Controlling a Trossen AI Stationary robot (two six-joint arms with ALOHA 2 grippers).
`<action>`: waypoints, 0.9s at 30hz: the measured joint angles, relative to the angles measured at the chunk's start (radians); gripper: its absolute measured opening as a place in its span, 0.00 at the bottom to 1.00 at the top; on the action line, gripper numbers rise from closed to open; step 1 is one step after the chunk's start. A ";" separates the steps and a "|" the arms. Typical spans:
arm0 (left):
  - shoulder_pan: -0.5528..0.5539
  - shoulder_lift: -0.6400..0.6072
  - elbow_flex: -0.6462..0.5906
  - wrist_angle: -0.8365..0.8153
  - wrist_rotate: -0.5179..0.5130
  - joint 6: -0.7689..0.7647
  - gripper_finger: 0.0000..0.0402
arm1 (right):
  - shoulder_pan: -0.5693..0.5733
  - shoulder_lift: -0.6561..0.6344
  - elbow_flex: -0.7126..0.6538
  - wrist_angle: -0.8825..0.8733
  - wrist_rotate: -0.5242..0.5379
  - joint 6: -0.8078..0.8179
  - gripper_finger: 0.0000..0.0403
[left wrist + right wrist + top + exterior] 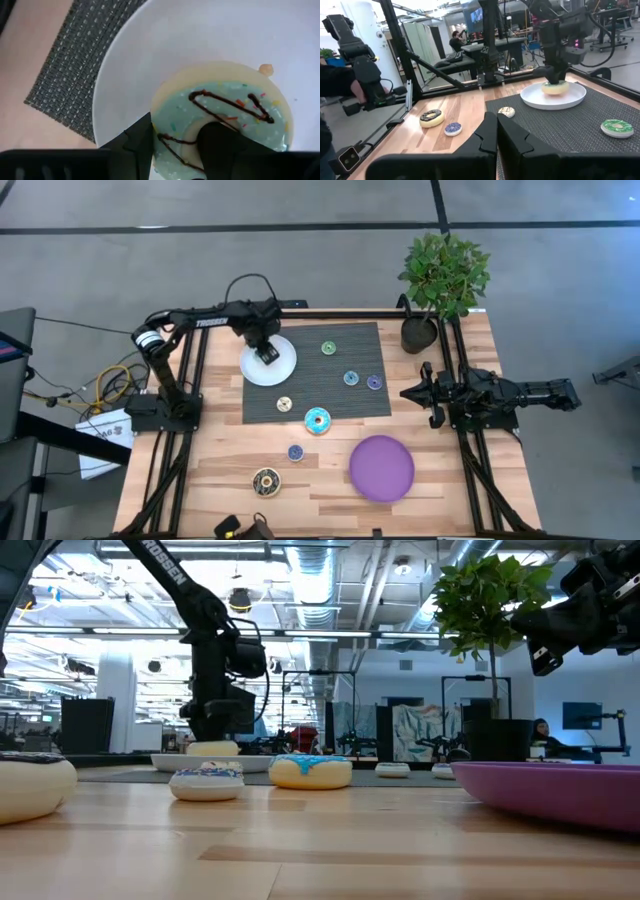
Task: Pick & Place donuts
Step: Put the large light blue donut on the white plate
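Your light-teal donut (220, 120) lies flat, icing up, on the white plate (283, 369) at the mat's left edge; being a ring, it has no long axis. White lettering runs along the left arm, too small to read surely. Your left hand (266, 352) is part-open, grasping that donut with one finger in its hole, while the right hand (412, 393) waits clenched and empty over the worktop's (320, 480) right side.

a grey floor (300, 205) crossed by dark lines surrounds the wooden table (330, 480), and beyond it lies an open hall with ceiling pipes (320, 580), strip lights, black frames (310, 700) and a seated person (456, 41).
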State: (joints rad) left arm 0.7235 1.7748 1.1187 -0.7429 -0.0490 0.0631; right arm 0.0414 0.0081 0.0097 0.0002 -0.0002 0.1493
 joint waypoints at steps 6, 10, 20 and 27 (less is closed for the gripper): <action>0.001 0.000 0.039 -0.005 0.003 0.003 0.35 | 0.000 0.000 0.000 0.000 0.000 0.000 0.00; 0.001 0.000 0.079 -0.009 0.001 0.003 0.41 | 0.000 0.000 0.000 0.000 0.000 0.000 0.00; 0.000 0.000 0.115 -0.066 -0.022 0.011 0.51 | 0.000 0.000 0.000 0.000 0.000 0.000 0.00; 0.001 0.000 0.102 -0.075 -0.022 0.022 0.51 | 0.000 0.000 0.000 0.000 0.000 0.000 0.00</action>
State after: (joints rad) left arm 0.7246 1.7748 1.2207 -0.8177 -0.0709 0.0854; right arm 0.0410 0.0080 0.0097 0.0002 -0.0002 0.1493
